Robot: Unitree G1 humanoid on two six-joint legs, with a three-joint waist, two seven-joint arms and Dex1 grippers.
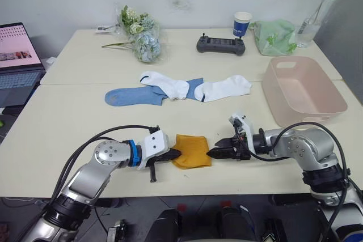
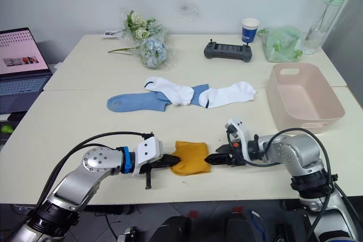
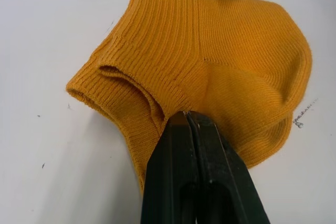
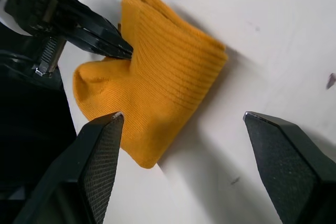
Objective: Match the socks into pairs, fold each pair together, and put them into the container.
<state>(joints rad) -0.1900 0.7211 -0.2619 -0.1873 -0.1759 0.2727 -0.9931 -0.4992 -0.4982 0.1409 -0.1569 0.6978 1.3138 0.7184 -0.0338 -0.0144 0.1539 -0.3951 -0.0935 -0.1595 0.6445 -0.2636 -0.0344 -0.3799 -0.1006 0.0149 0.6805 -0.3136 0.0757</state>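
Mustard socks [image 1: 192,151] folded as one bundle at table [image 1: 68,117] front edge. Left gripper [image 1: 174,153] clamped on bundle's side, likely pinning fold. Right gripper [image 4: 184,121] just beside, fingers apart, probably ready to take it. Tub [image 1: 303,90] far right, empty; blue socks [image 1: 133,96] and white socks [image 1: 195,88] mid-table, unpaired.

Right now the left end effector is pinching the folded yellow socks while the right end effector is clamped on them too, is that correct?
Not quite: the right end effector is open beside the folded yellow socks, as the right wrist view shows. The left end effector does pinch them.
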